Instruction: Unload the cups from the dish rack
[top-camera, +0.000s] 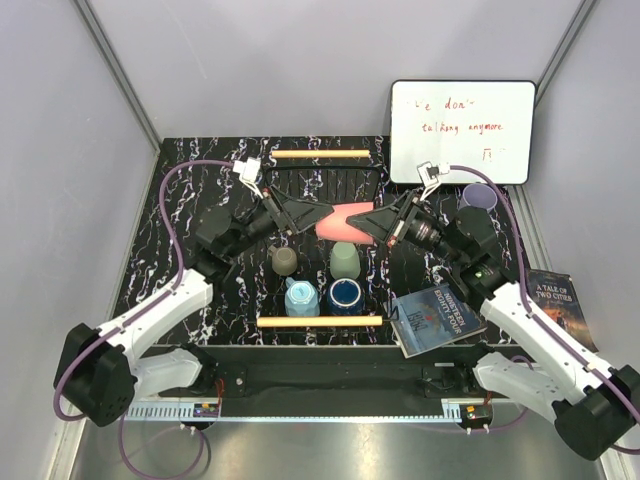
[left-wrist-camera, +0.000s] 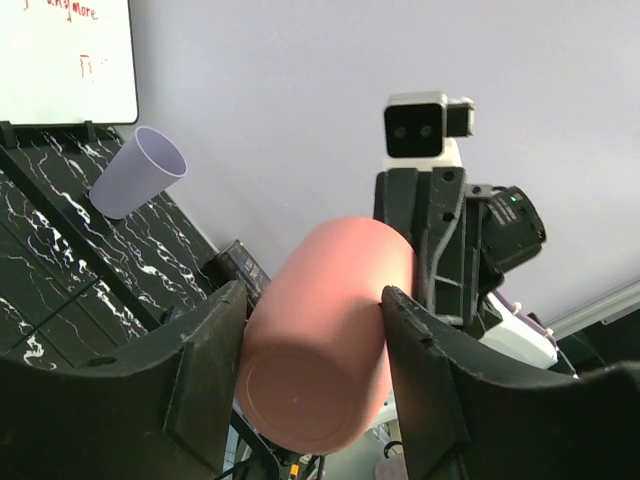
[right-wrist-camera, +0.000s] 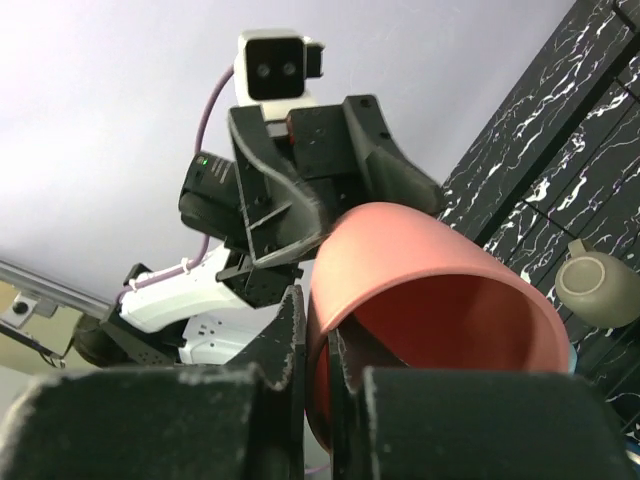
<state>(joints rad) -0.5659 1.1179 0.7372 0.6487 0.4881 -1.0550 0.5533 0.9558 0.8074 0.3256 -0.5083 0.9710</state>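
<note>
Sharing the pink cup (top-camera: 345, 220) mid-air, left tool (left-wrist-camera: 315, 300) clamps its body, right tool (right-wrist-camera: 318, 340) pinches its rim; uneven release could drop it onto the rack (top-camera: 320, 321).

marbled table (top-camera: 170, 250), dish rack (top-camera: 320, 321), tumbler (top-camera: 478, 197), book (top-camera: 437, 318)

Left end effector (top-camera: 318, 214) and right end effector (top-camera: 362, 222) nose to nose (both clamped)

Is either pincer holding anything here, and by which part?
Both hold one pink cup: the left pincer clamps its body near the base, the right pincer pinches its rim wall.
</note>
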